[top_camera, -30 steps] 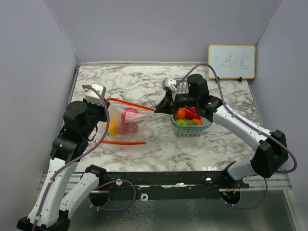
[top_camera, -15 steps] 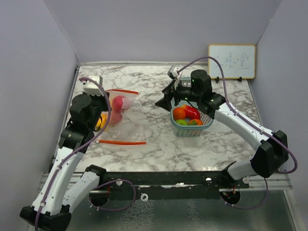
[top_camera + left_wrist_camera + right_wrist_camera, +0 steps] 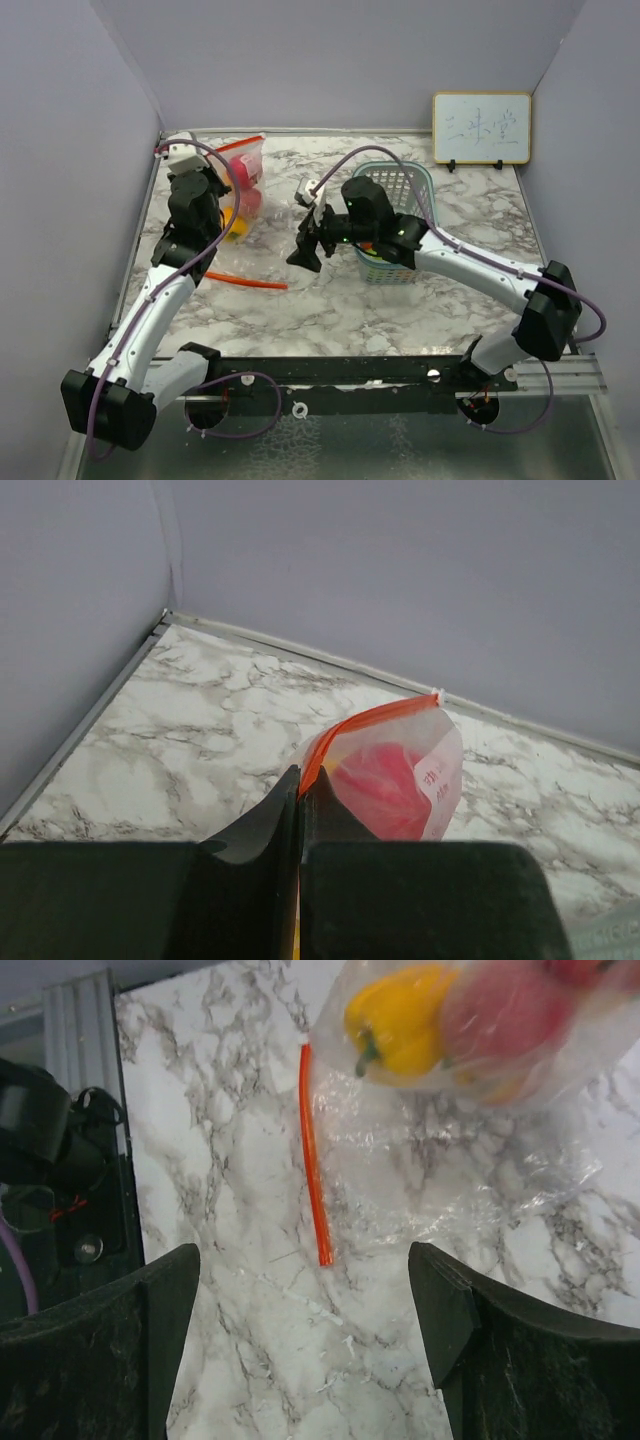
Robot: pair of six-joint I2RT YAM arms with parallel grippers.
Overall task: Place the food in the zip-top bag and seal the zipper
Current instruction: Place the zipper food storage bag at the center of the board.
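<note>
My left gripper (image 3: pixel 300 780) is shut on the zipper (image 3: pixel 365 720), the orange-red strip at the mouth of the zip-top bag (image 3: pixel 440 750). It holds that edge up near the far left corner (image 3: pixel 203 160). Pink food (image 3: pixel 243 168) and a yellow pepper (image 3: pixel 236 226) hang inside the clear bag. In the right wrist view the pepper (image 3: pixel 400 1025) and a pink-red piece (image 3: pixel 500 1010) show through the plastic. The other side of the strip (image 3: pixel 315 1160) lies flat on the marble. My right gripper (image 3: pixel 310 1330) hovers open just past that strip's end, nothing between its fingers (image 3: pixel 305 245).
A teal lattice basket (image 3: pixel 395 172) stands right of centre, its contents mostly hidden by my right arm. A small whiteboard (image 3: pixel 481 127) leans on the back wall at the far right. Walls close in the left side and the back.
The right gripper has opened, let go of the bag and swung left over the loose strip. The left gripper has carried its side of the bag mouth up toward the far left corner.
</note>
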